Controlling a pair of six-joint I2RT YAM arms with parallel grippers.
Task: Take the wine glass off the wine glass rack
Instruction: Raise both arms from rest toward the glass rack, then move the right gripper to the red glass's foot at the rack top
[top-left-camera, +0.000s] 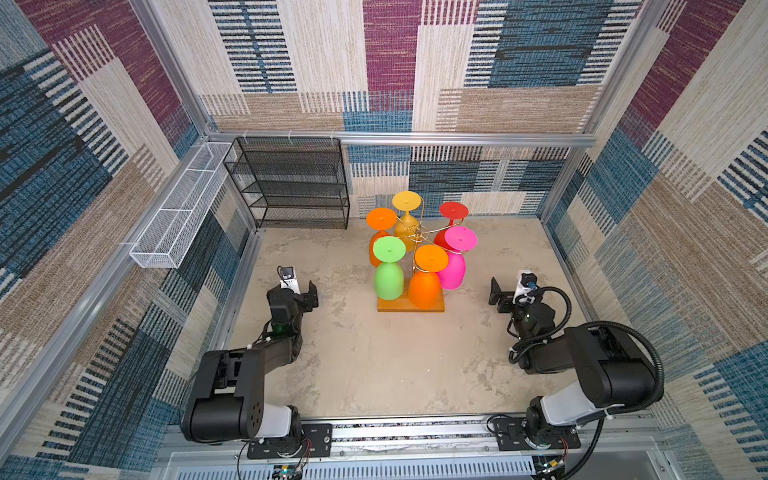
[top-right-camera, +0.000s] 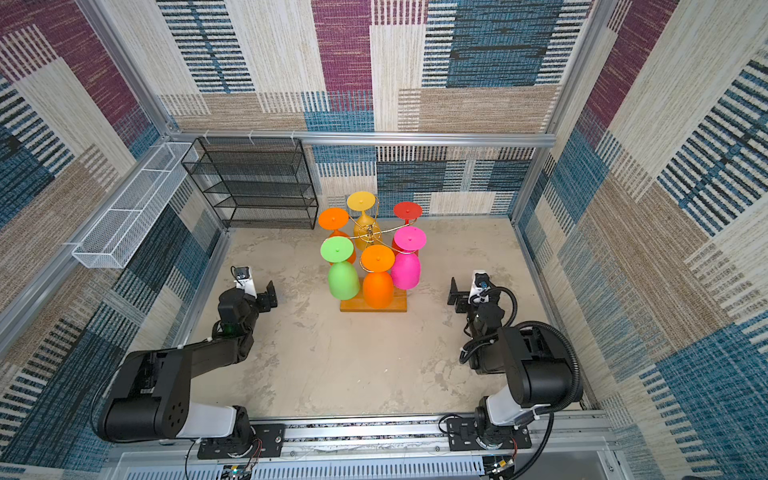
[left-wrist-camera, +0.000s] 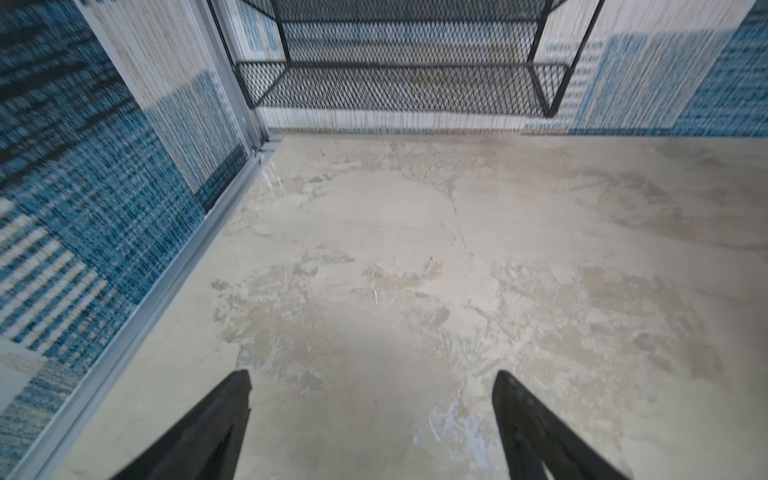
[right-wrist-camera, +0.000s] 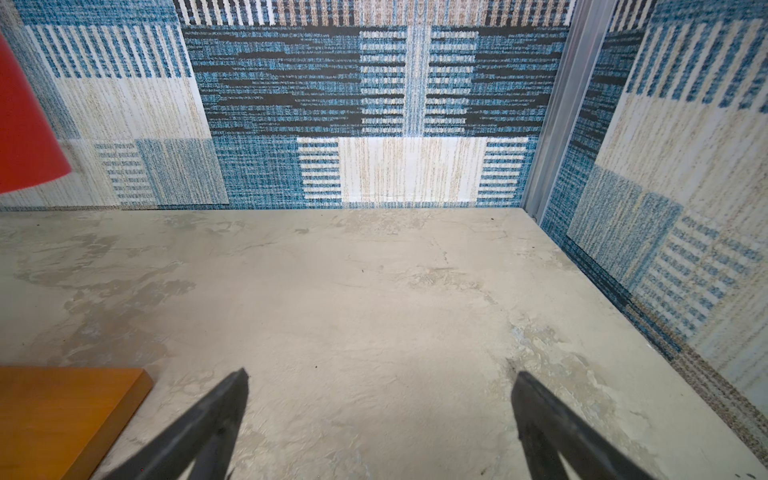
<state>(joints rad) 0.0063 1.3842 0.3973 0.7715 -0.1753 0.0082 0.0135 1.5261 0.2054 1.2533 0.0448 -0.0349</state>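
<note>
A: Since the rack was the whole point, where did it sit and which way did it run?

B: The wine glass rack (top-left-camera: 417, 237) stood on the bench (top-left-camera: 374, 374), roughly midway between the left and right edges and closer to the back edge than the front. The gold post went straight up, so its long axis was vertical. The wooden base (top-left-camera: 409, 308) lay with its long side parallel to the front edge.

A: Cool, and how many glasses?

B: Six wine glasses, all hung upside down with feet up, bowls toward the bench and stems vertical.
- Two were orange: the front orange glass (top-left-camera: 424, 286) and the back orange glass (top-left-camera: 381, 219) on the rear left.
- There was one of each other color. The green glass (top-left-camera: 389, 278) was front left and the pink glass (top-left-camera: 452, 270) was on the right. The red glass (top-left-camera: 454, 211) was back right and the yellow glass (top-left-camera: 407, 201) was at the very back.

A: Grippers doing anything?

B: Nope, two grippers and neither touched a thing. The left gripper (top-left-camera: 311, 294) was toward the left edge, well apart from the rack. Its wrist view showed the fingers (left-wrist-camera: 232, 415) spread with only bare bench between them. The right gripper (top-left-camera: 498, 297) was toward the right edge, spread wide too and holding nothing. Its wrist view caught a corner of the base and a bit of the red bowl.

A: Anything else in there?

B: One black mesh shelf (top-left-camera: 291, 183) at the back left corner, and one white mesh basket (top-left-camera: 178, 208) up on the left wall.
</note>
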